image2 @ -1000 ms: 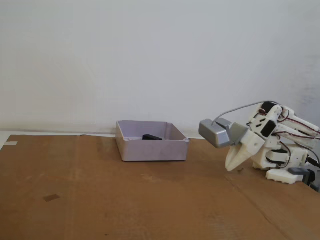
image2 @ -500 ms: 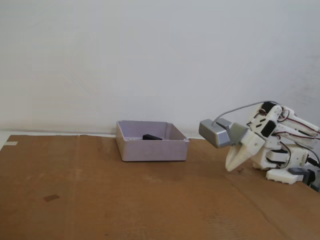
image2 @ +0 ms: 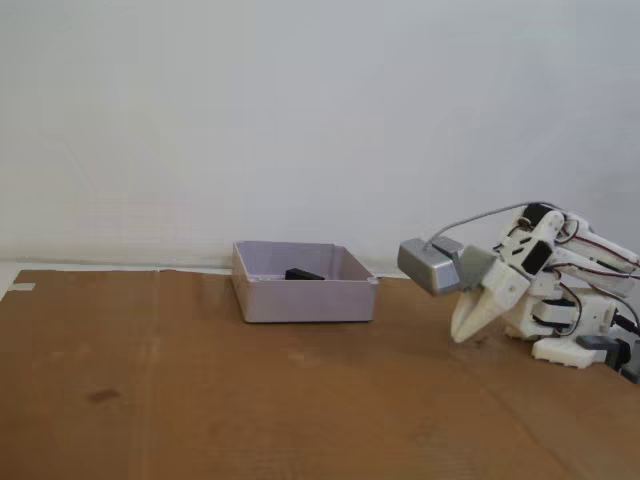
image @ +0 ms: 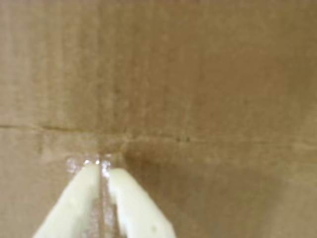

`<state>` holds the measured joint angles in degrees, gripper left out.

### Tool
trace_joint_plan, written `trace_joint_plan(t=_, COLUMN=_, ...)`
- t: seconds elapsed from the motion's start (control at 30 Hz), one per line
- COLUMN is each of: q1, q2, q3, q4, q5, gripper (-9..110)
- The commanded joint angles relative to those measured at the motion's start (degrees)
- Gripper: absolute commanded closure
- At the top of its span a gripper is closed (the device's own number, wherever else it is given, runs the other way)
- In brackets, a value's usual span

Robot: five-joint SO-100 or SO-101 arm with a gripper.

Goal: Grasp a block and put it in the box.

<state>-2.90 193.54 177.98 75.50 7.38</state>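
1 cardboard sheet (image2: 200, 390) carries everything. The box (image2: 305, 297) already holds the dark block (image2: 304, 273). The gripper (image: 101, 168), folded back, is clenched on nothing; any restart risks scraping its tips along the cardboard.

A pale grey, square, open-topped box (image2: 305, 283) is seen in the fixed view, set flat on the brown cardboard surface, close to the back edge and a little left of centre. Its walls are low and upright, and its near wall is turned slightly toward the camera. A small dark block (image2: 303, 273) is seen inside the box, lying flat toward the back, with only its upper part shown above the near wall. Neither the box nor the block is shown in the wrist view.
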Motion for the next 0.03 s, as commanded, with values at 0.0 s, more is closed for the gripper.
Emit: trace_joint_plan(t=0.0, q1=-0.35, q2=1.85, q3=2.29, q4=10.02, q5=-0.18, gripper=101)
